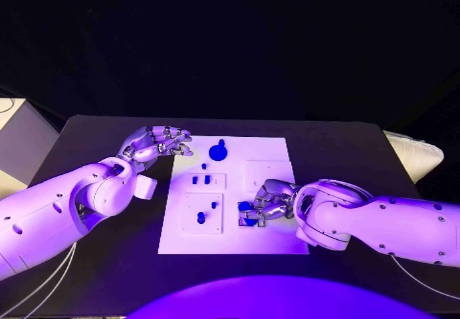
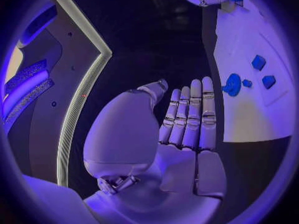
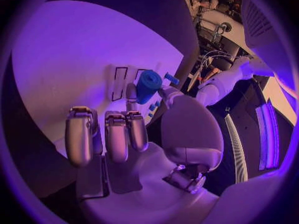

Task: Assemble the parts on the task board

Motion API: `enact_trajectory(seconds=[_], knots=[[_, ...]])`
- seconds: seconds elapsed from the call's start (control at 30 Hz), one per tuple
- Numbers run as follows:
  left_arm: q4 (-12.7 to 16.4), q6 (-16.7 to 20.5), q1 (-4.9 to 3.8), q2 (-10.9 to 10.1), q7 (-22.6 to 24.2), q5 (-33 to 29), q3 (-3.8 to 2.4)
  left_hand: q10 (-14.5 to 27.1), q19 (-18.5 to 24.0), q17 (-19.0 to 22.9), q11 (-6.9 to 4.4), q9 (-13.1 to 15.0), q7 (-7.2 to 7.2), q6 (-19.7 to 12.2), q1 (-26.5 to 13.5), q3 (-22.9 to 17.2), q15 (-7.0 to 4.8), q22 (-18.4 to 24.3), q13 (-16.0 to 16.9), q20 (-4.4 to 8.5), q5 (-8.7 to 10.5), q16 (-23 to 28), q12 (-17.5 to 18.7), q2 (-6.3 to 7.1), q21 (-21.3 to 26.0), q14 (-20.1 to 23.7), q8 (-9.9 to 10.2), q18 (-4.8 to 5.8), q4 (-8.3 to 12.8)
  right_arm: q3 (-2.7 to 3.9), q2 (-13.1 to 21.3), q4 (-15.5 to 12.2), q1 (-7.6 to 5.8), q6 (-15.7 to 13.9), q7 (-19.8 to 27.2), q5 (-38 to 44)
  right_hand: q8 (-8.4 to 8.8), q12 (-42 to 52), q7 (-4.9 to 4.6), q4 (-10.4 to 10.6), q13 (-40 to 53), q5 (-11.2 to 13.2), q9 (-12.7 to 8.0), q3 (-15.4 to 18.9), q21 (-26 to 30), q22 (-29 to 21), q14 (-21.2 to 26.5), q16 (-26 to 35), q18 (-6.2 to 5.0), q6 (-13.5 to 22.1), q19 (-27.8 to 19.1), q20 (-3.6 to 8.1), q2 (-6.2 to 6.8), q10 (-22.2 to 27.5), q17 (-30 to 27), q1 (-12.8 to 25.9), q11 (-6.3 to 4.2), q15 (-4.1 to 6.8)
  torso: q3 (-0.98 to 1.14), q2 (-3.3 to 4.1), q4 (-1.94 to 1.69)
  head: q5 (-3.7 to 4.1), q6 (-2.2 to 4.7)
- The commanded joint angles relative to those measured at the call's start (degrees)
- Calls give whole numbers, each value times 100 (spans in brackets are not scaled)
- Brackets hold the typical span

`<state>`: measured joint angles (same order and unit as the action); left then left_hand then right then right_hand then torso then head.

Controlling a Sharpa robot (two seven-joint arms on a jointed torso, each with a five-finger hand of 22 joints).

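Observation:
The white task board (image 1: pixel 230 232) lies mid-table. A round blue part with a knob (image 1: pixel 219 151) sits near the board's far edge; it is the round blue part (image 2: pixel 232 84) in the left wrist view. Small blue pieces (image 1: pixel 199 179) stand in the left-side plates. My right hand (image 1: pixel 271 201) hovers over the board's right half, with blue pieces (image 1: pixel 249 214) beside its fingers. It pinches a blue cylinder (image 3: pixel 148 86) between thumb and a finger. My left hand (image 1: pixel 158 141) hovers at the board's far left corner, fingers (image 2: pixel 191 117) straight, holding nothing.
The black table (image 1: pixel 106 266) surrounds the board, with bare room at the front and left. A white object (image 1: pixel 422 154) sits off the table's far right corner and a pale box (image 1: pixel 17 133) off its left edge.

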<state>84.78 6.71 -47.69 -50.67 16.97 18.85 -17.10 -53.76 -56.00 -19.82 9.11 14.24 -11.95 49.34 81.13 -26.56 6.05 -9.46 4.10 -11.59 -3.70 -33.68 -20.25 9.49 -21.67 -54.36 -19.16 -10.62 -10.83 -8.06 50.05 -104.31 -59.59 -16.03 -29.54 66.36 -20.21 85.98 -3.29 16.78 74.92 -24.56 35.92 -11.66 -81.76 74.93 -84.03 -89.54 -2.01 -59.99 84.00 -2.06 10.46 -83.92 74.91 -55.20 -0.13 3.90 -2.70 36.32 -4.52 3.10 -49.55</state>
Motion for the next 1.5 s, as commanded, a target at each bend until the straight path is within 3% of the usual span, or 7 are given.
enact_trajectory(seconds=[0.03, 0.13, 0.4, 0.9, 1.27, 1.4, 1.5], knots=[[12, -78, 3, 3, 25, -30, -3, 27, 5, -8, 6, -9, -30, -17, -32, 27, 2, 7, 7, -27, -6, -24, -12, -45, 31, 23, -38, 24, -7, 1, 7, -34, 5, 72, 46, 83, 15, 29, -26, 4, 1213, 245, 21, 230, -27, 1320, -590, -31, 62, 21, 482, 52, -28, -378, 1482, 99, -52, 46, 1, 2, -2, 0, -2], [13, -76, 3, -1, 24, -30, -3, 27, 5, -8, 6, -9, -30, -17, -32, 27, 2, 7, 7, -27, -6, -24, -12, -45, 31, 23, -38, 24, -7, 1, 45, -65, 7, 66, 57, 133, 1, 32, -25, 6, 1222, 426, 47, 535, -36, 1322, -591, -33, 64, 23, 484, 53, -126, -383, 1486, 121, -54, 47, 0, 1, -2, -7, -5], [13, -85, 3, -9, 26, -30, -3, 29, 4, -13, 5, -11, -28, -18, -40, 30, 3, 12, 7, -28, -6, -26, -14, -49, 37, 27, -41, 24, -15, 1, 148, -135, 15, 98, 108, 351, -28, 48, -12, 8, 1240, 507, 66, 812, -57, 1327, -594, -39, 67, -7, 488, 55, -222, -395, 1498, 106, -63, 53, 4, 3, 1, -25, -17], [1, -81, 4, -5, 14, -30, -3, 31, 6, -14, 5, -12, -28, -20, -41, 32, 4, 15, 7, -30, -6, -24, -14, -48, 43, 35, -42, 25, -16, 4, 357, -279, 20, 190, 445, 446, -35, 57, -7, -9, 1252, 496, 67, 909, -79, 1333, -597, -46, 71, -4, 491, 59, -287, -403, 1509, -127, -68, 57, 8, 2, -1, -20, -19], [-10, -80, 8, -14, 0, -30, -3, 31, 6, -14, 5, -12, -28, -20, -41, 32, 4, 15, 7, -30, -6, -24, -14, -48, 43, 35, -42, 25, -16, 13, 596, -476, 18, 354, 809, 325, -71, 120, 10, -18, 1305, 697, 70, 1082, -171, 1355, -597, -46, 87, -33, 505, 68, -274, -444, 1509, -634, -82, 68, 0, -2, 1, -37, -25], [-8, -79, 9, -15, 0, -30, -3, 31, 6, -14, 5, -12, -28, -20, -41, 32, 4, 15, 7, -30, -6, -24, -14, -48, 43, 35, -42, 25, -16, 14, 630, -476, 18, 461, 872, 312, -93, 126, 22, -21, 1315, 984, 65, 1161, -194, 1360, -597, -46, 91, -50, 508, 77, -276, -451, 1509, -998, -93, 78, 0, 0, -3, -35, -25], [-6, -76, 10, -18, 0, -30, -3, 31, 6, -14, 5, -12, -28, -20, -41, 32, 4, 15, 7, -30, -6, -24, -14, -48, 43, 35, -42, 25, -16, 14, 636, -447, 18, 482, 870, 345, -85, 127, 22, -12, 1319, 1439, 35, 1033, -195, 1360, -597, -46, 91, -55, 507, 80, -219, -453, 1509, -1427, -95, 79, -3, 0, -5, -34, -29]])
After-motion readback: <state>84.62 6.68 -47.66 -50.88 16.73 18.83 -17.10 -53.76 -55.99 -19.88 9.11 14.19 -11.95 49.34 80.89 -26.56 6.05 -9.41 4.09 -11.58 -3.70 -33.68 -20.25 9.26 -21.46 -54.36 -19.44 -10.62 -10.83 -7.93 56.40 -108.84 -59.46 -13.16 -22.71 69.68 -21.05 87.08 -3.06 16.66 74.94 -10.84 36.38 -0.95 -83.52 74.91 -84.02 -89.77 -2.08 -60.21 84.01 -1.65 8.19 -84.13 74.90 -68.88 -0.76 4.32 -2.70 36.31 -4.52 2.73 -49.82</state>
